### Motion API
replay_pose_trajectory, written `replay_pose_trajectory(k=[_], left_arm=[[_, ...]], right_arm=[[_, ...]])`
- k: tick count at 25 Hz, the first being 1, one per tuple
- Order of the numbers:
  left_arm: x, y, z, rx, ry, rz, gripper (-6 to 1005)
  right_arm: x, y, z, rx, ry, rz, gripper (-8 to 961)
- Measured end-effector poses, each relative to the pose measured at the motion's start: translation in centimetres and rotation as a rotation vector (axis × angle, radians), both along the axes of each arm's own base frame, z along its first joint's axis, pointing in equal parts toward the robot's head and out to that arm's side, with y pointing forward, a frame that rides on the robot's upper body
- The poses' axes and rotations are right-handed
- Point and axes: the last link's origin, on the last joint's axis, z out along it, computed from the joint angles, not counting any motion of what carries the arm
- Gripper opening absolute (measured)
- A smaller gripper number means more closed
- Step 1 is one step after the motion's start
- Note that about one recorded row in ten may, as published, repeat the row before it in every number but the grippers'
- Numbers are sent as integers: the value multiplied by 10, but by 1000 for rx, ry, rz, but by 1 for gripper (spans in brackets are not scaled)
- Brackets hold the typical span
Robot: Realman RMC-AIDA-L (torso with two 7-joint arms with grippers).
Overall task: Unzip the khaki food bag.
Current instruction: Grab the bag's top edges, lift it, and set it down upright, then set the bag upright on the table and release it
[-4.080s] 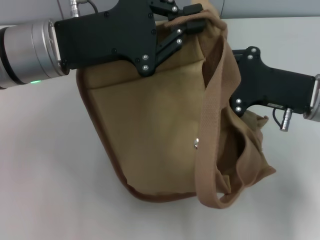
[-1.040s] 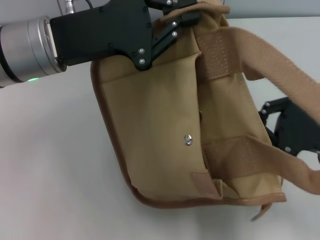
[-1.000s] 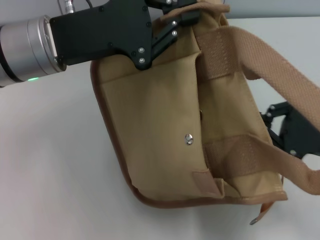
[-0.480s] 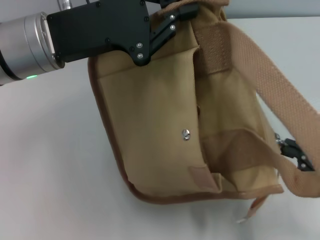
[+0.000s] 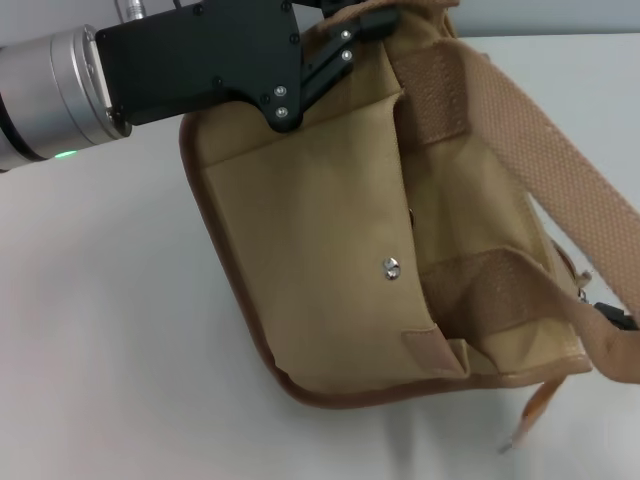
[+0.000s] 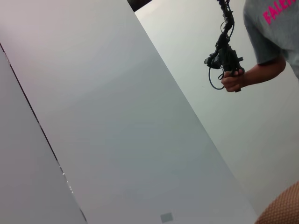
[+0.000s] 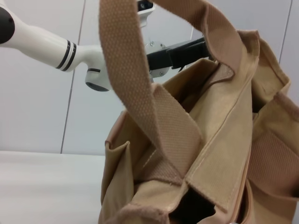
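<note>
Head view: a khaki food bag (image 5: 330, 240) held up over a white table (image 5: 90, 330) by two robot grippers.

Left gripper (image 5: 352, 28), at about eleven o'clock in the scene, has its black fingers (image 5: 385, 19) pinching the bag's top edge at one end. The bag hangs tilted, its pocket snap (image 5: 391, 267) near centre and one webbing handle (image 5: 520, 140) sweeping toward four o'clock. Right gripper (image 5: 612, 315) shows only as a dark tip at the three o'clock edge, behind the handle; whether its fingers are spread or pressed together cannot be told. A loose pull tab (image 5: 532, 410) dangles at five o'clock. Right wrist view shows the bag's mouth gaping. To finish well, the left grip should probably stay firm to anchor the zipper line while the right draws straight along it, away from the anchored end, clear of the handle.
</note>
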Motion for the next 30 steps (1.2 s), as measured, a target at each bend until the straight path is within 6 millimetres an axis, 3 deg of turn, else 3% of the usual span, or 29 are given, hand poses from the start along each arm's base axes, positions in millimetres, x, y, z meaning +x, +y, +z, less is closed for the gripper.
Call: replay_pose_trajectory(k=[5,12,18,23,26,30], left_arm=[[0,0,0,1,0,0,99],[0,0,-1,-1,1,-1,99],[0,0,0,1,0,1,99],[0,0,0,1,1,-1,99],[0,0,0,0,2,-3,99],[0,0,0,-1,2,-5,99]], right_arm=[[6,-3,7,33,15,-37,9],[12,-7,36,179,158,-125,10],[21,-1,50,245,104,-168,167],[33,26,50,219,-33,-232,377],[28,52,36,158,-117,-222,517],[18,64,22,89,-164,-182,710]])
